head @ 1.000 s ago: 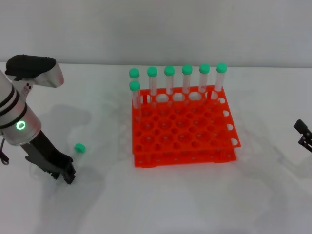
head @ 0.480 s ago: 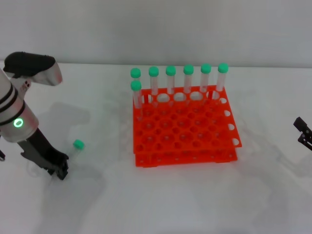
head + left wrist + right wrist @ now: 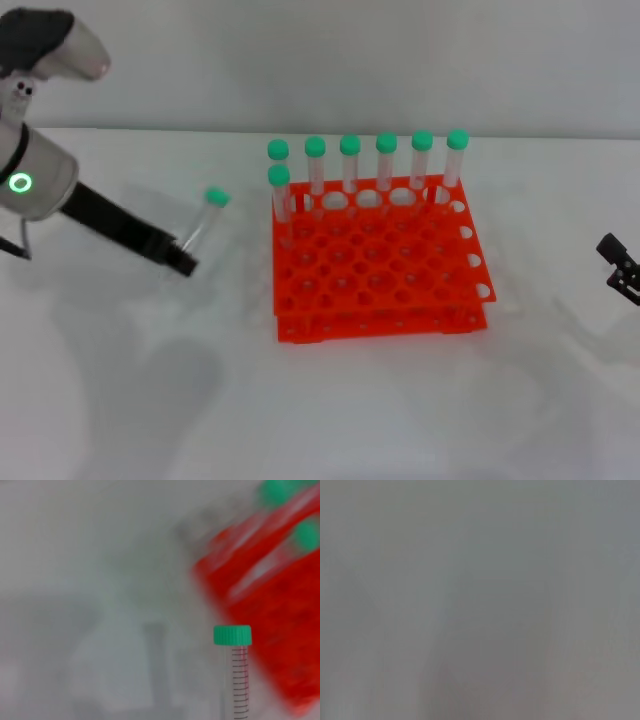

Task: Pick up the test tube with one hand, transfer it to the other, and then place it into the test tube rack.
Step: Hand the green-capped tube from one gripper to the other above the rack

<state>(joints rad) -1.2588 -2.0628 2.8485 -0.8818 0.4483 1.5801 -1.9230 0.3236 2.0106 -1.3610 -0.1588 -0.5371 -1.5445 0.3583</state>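
Test tube [image 3: 204, 217] gripped in left gripper [image 3: 183, 262] fingers, lifted, tilted

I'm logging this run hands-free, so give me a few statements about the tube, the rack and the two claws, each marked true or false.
1. The left claw holds a tube above the table. True.
2. That tube's cap is off. False: its green cap is on.
3. Seven tubes stand in the rack. True.
4. The held tube is over the rack. False: it is to the rack's left.
5. The right claw is touching the held tube. False: it is at the far right edge, away from the tube.
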